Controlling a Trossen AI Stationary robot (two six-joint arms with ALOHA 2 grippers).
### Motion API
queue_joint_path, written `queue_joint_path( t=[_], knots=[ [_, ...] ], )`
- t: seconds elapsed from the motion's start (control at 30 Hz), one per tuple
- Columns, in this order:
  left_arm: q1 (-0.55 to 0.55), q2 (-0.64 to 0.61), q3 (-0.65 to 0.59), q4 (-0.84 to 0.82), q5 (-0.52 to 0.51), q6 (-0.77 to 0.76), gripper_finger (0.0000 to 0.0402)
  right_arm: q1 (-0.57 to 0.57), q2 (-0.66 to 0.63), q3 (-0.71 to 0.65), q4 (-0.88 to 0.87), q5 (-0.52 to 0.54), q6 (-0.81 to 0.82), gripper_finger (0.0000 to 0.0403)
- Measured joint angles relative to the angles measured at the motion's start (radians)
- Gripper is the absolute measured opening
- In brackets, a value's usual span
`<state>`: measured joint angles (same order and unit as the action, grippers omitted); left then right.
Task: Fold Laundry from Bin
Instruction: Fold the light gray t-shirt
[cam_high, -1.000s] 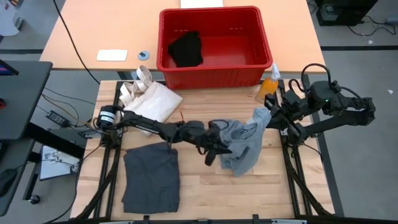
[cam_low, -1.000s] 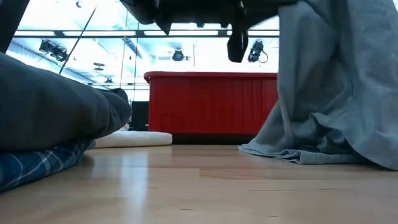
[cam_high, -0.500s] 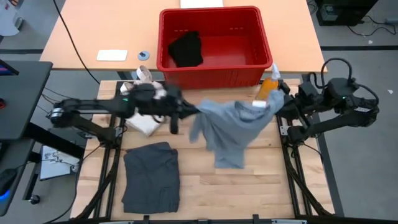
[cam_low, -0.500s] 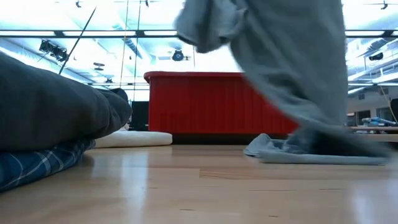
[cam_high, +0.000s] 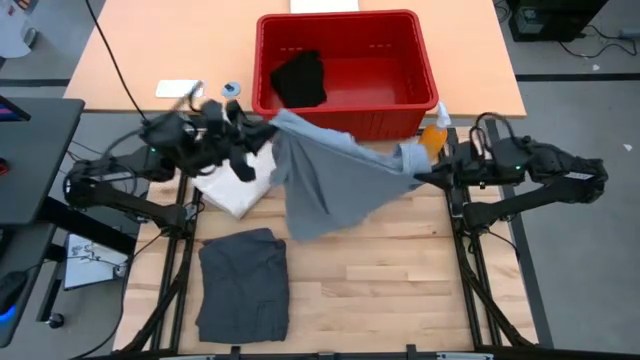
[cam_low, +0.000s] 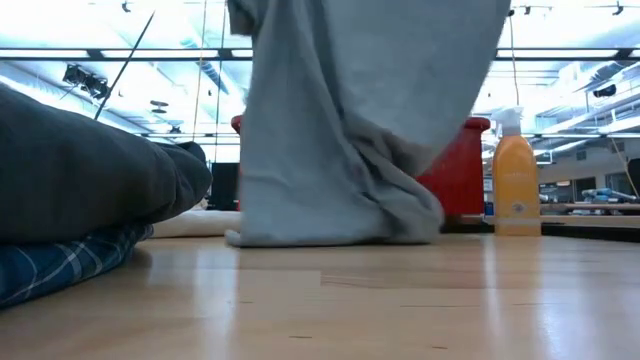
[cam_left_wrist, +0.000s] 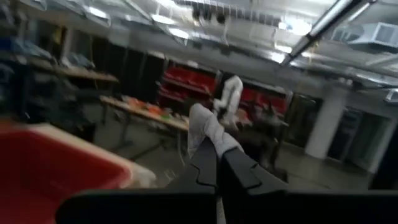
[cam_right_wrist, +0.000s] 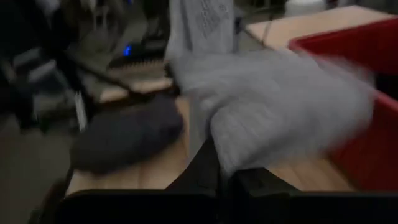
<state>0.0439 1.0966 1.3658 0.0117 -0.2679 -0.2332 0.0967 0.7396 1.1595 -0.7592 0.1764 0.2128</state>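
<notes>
A light grey garment (cam_high: 325, 180) is stretched between my two grippers above the table's far half. My left gripper (cam_high: 268, 128) is shut on its far left corner, in front of the red bin (cam_high: 420, 95). My right gripper (cam_high: 420, 172) is shut on its right end, beside the orange spray bottle (cam_high: 433, 135). A black piece (cam_high: 300, 78) lies in the bin. A folded dark charcoal piece (cam_high: 243, 285) lies at the near left on a blue plaid shirt (cam_low: 60, 265). My left gripper pinches a bunched corner of the garment (cam_left_wrist: 208, 127) between its two shut fingers, coming level from the table's left. The cloth runs drawn from it toward the right gripper. My right gripper pinches the garment's other upper end (cam_right_wrist: 249, 134) between its shut fingers, coming from the table's right and slanting down. The cloth hangs below the line between the grippers, its lower end (cam_low: 330, 232) on the table.
A cream tote bag (cam_high: 235, 180) lies at the table's far left, under the left arm. The spray bottle (cam_low: 515, 180) stands at the far right by the bin's corner. Bare wood (cam_high: 390, 290) shows at the near right. A second, tan table (cam_high: 180, 50) holds the bin.
My left gripper has risen from the table's middle and swung toward the far left, carrying a corner of the light grey garment. The garment, hanging bunched from my right gripper before, is now spread out and drawn between both grippers, its lower end dragged leftward. My right gripper has tipped downward.
</notes>
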Motion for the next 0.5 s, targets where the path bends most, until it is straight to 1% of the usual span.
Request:
queue_joint_path(
  t=[0.13,0.27,0.37,0.5],
  knots=[
    [0.011,0.011,0.072,-0.001,-0.003,0.019,0.0006,0.000,0.012,0.000,0.018,-0.092,-0.061,0.0021],
    [0.016,0.019,0.102,-0.008,-0.004,0.020,0.0007,0.000,0.036,0.000,0.018,-0.096,-0.096,0.0044],
    [0.016,0.015,0.109,0.005,-0.004,0.021,0.0007,0.000,0.070,0.000,-0.010,-0.095,-0.108,0.0069],
    [0.016,0.016,0.109,-0.003,-0.004,0.020,0.0008,0.000,0.143,-0.009,-0.004,-0.105,-0.105,0.0107]
  ],
)
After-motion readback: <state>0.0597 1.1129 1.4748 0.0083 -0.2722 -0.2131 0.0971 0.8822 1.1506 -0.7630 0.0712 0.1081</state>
